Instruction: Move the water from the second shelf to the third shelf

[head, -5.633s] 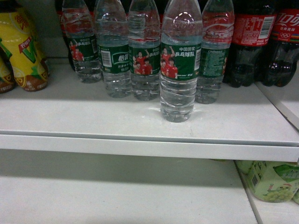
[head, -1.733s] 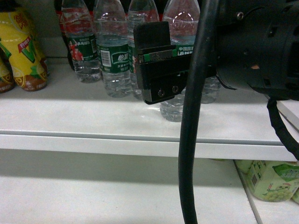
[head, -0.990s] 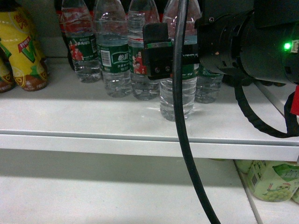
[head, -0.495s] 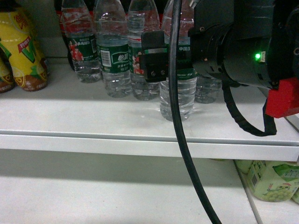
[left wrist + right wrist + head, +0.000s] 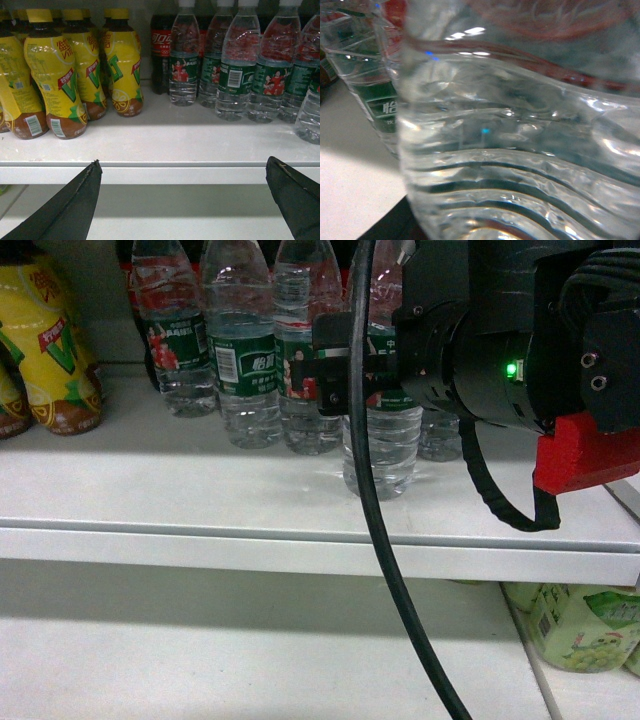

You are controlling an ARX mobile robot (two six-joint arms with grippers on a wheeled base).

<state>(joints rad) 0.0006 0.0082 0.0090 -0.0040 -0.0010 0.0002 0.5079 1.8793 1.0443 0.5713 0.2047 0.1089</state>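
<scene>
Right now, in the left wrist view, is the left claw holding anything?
No. The left claw hangs open below the shelf edge, nothing between its dark fingers.

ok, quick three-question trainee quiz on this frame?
1. True or false: the left gripper is holding a bottle.
2. Which arm's gripper is at the front water bottle? A) left B) right C) neither
3. What stands at the far left of that shelf?

Key:
1. False. Its fingers are spread wide with nothing between them.
2. B. The right gripper has a finger beside the label. Whether it has closed on the bottle cannot be seen.
3. Yellow drink bottles.
</scene>
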